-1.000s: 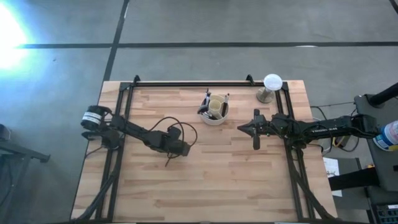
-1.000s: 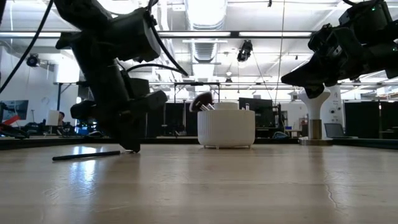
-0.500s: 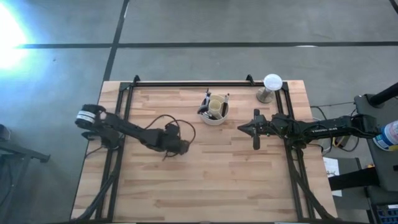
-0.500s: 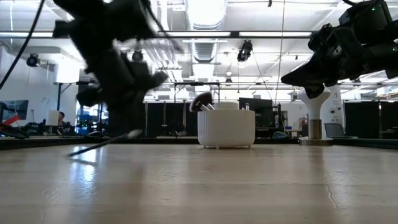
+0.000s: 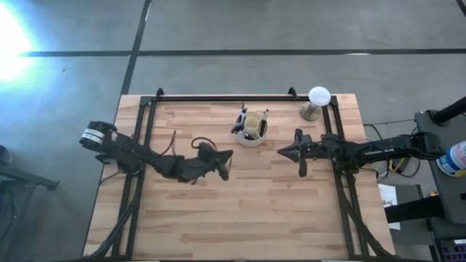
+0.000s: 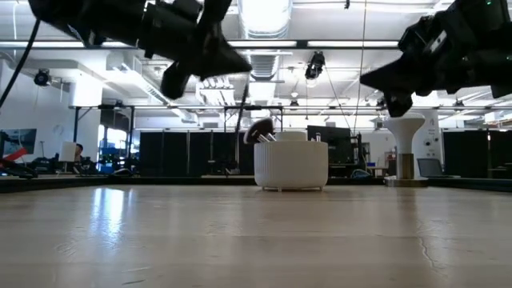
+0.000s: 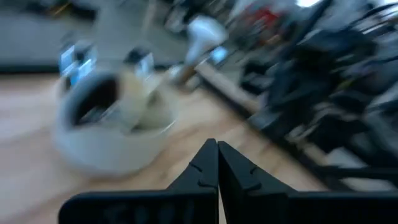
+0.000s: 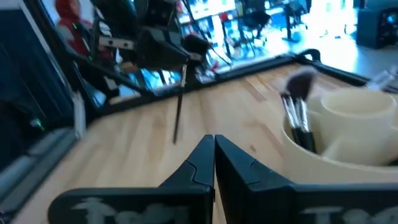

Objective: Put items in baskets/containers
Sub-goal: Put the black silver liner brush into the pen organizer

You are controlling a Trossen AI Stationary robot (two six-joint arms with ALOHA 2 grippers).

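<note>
While the left tool (image 5: 222, 164) hangs above the bench (image 5: 240, 211), fingers pressed together on a thin dark brush (image 8: 179, 102) that dangles straight down, the cream holder (image 5: 251, 128) sits at approx 1 o'clock from it, near the bench's far edge, w/ several brushes (image 8: 296, 115) standing inside. Right tool (image 5: 300, 154), shut w/ nothing in it, waits at 4 o'clock of the holder. White globe (image 5: 318, 96) stands at far right corner.
</note>
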